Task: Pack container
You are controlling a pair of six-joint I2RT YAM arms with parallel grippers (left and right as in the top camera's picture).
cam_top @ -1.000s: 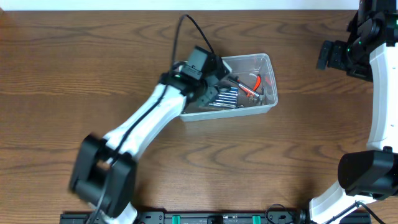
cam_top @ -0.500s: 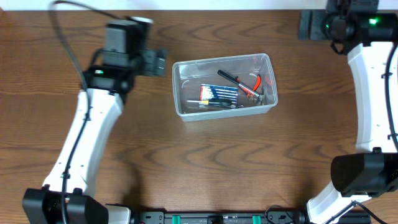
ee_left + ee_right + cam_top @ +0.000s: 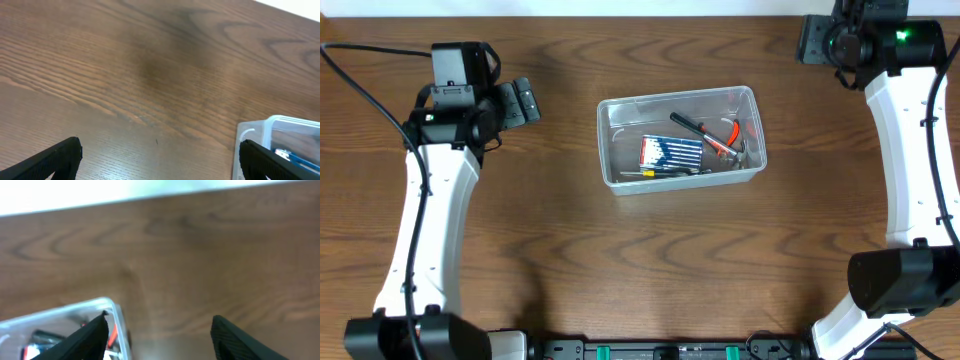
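Container [image 3: 603,145] sits at the middle of the tabletop [image 3: 650,260], long axis left to right, small items [image 3: 672,152] inside. I see my left tool [image 3: 523,100] off its left short end and my right tool [image 3: 810,40] beyond its far right corner. Both are spread apart and empty, neither clearly nearer.

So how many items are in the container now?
3 clearly: a blue pack in the middle of the container, a black-and-red tool diagonal behind it, an orange-handled tool at the right end. Thin pieces along the front wall may add more.
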